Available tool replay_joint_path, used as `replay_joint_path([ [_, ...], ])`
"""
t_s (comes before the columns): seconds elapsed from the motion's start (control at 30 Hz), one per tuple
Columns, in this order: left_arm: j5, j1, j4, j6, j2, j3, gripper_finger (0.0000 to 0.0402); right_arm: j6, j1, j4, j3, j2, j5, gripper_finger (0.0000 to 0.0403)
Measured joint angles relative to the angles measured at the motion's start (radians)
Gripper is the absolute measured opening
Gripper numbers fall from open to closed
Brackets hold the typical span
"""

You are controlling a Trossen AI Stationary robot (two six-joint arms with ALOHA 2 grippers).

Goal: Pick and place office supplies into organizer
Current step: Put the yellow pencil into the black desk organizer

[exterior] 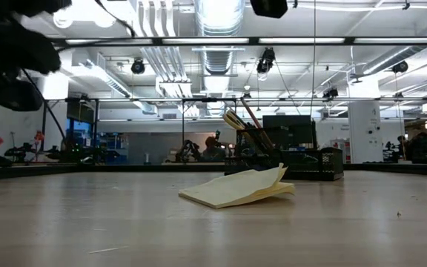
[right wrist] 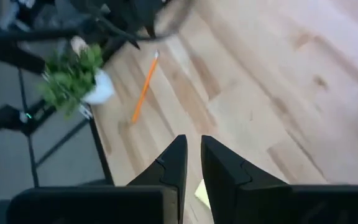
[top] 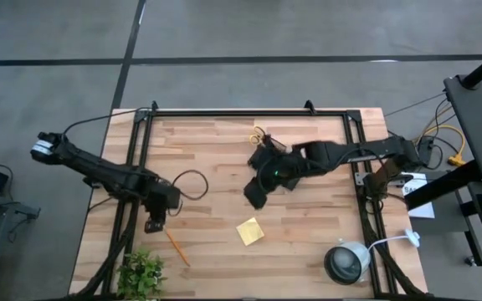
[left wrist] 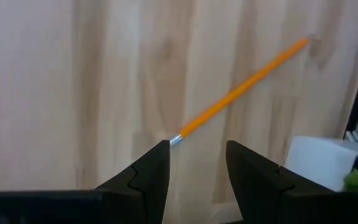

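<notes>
The orange pencil [left wrist: 241,91] is seen on the bare table [top: 216,150] near the plant [top: 141,272], its metal end just ahead of the left gripper [left wrist: 196,163], whose 2 fingers are held apart. Its long axis runs diagonally away from that gripper. The right gripper [right wrist: 192,163], nearly closed and empty, is held farther off, above the sticky notes [top: 250,231].

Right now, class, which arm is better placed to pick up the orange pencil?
Left. Its gripper hovers open right at the pencil's metal end, while the right gripper sits mid-table, farther off beyond the sticky-note pad.
</notes>
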Motion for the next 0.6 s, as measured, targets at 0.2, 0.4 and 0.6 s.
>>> replay_joint_path([
  [0.2, -0.187, -0.188, 0.053, 0.029, 0.016, -0.004, 0.0141, -0.192, 0.036, 0.020, -0.016, 0.089, -0.018, 0.0038],
  [0.4, -0.345, -0.285, 0.057, 0.094, 0.144, -0.026, 0.0141, -0.394, 0.066, 0.020, -0.008, 0.198, -0.034, 0.0038],
  [0.6, -0.239, -0.307, 0.064, 0.132, 0.280, -0.026, 0.0141, -0.472, 0.080, 0.025, 0.069, 0.310, -0.107, 0.0038],
])
